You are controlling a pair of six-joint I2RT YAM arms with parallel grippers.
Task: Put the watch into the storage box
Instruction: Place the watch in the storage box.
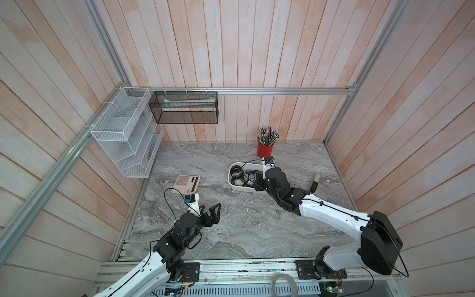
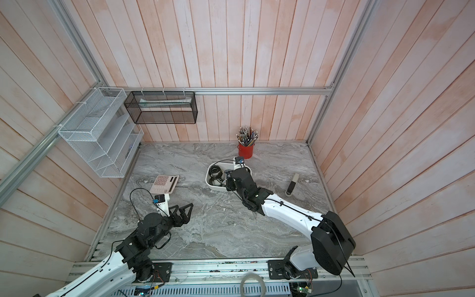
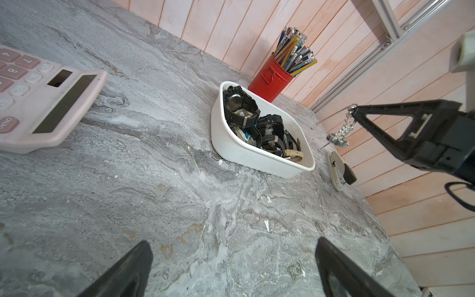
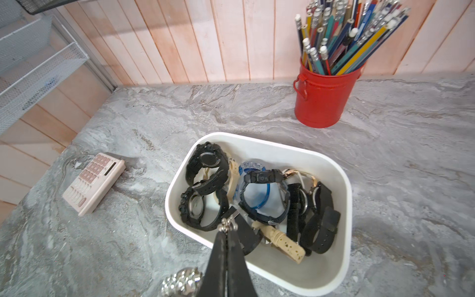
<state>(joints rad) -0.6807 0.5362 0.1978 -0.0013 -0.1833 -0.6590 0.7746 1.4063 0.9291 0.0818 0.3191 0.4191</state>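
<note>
The right gripper (image 4: 226, 231) is closed on the watch (image 4: 181, 281), but only by a few silver links at its very tip, and that thin hold is what worries me. The heavy case dangles free at the bottom of the right wrist view, left of the gripper, and it looks to hang over the near rim of the storage box (image 4: 295, 272) rather than squarely over the opening (I can't judge the depth for sure). If the gripper lets go here, the case could strike the rim and slide out onto the surface (image 4: 128, 257). A quick sideways move could set the chain swinging or pull the links out of the pinch. The box is crowded with black watches (image 4: 208, 164) in the centre of that view, so the bracelet may drape over them and the edge. The left gripper (image 3: 232, 244) sits wide open and empty, well away from the box.
</note>
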